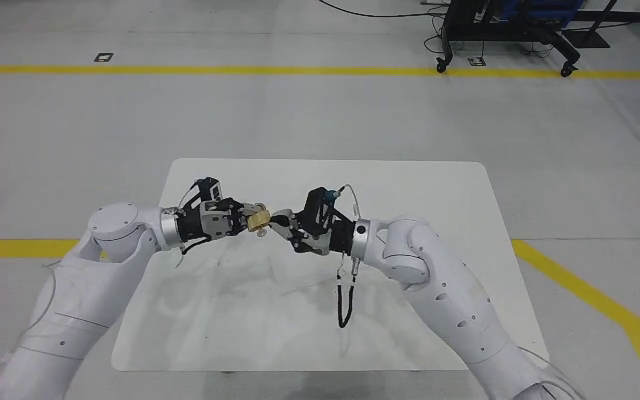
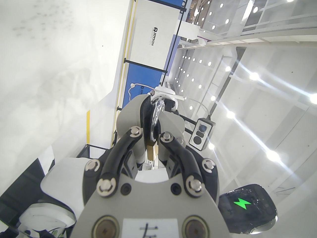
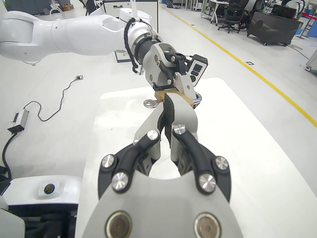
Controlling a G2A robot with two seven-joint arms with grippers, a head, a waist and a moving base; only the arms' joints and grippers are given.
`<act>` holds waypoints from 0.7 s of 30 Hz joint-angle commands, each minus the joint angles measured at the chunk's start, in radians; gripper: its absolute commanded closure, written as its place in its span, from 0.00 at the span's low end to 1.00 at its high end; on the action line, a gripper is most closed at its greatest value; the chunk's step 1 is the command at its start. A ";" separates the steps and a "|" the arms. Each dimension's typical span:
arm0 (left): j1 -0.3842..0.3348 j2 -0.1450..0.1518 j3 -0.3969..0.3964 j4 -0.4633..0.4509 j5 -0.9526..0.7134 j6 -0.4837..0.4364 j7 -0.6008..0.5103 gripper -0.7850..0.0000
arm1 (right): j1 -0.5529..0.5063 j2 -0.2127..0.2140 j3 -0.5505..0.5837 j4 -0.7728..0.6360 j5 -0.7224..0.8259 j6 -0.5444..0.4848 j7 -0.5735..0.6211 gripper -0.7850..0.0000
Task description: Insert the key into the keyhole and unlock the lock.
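White table (image 1: 420,200); brass lock (image 3: 160,95), chrome shackle (image 3: 198,99), in left gripper (image 1: 248,217).

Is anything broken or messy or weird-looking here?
Nothing looks broken or spilled. The left gripper pinches the brass lock above the table, the key pokes out beside one end of it, and the right gripper sits close up to the lock.

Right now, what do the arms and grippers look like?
The left arm and right arm: smooth white rounded shells. The left gripper and right gripper: grey base, black links, silver bolts, pale fingers with black pads. A black cable loops off the right wrist.
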 commanded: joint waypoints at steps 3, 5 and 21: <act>0.007 -0.006 -0.021 0.006 -0.028 -0.031 0.076 1.00 | -0.027 0.008 0.010 -0.062 -0.033 -0.036 -0.046 0.89; 0.017 -0.011 -0.037 0.006 -0.063 -0.060 0.128 1.00 | -0.050 0.013 0.021 -0.095 -0.039 -0.070 -0.088 0.00; 0.083 -0.030 -0.058 -0.067 0.079 -0.195 0.401 1.00 | -0.066 0.013 -0.053 -0.221 -0.445 0.148 -0.011 0.23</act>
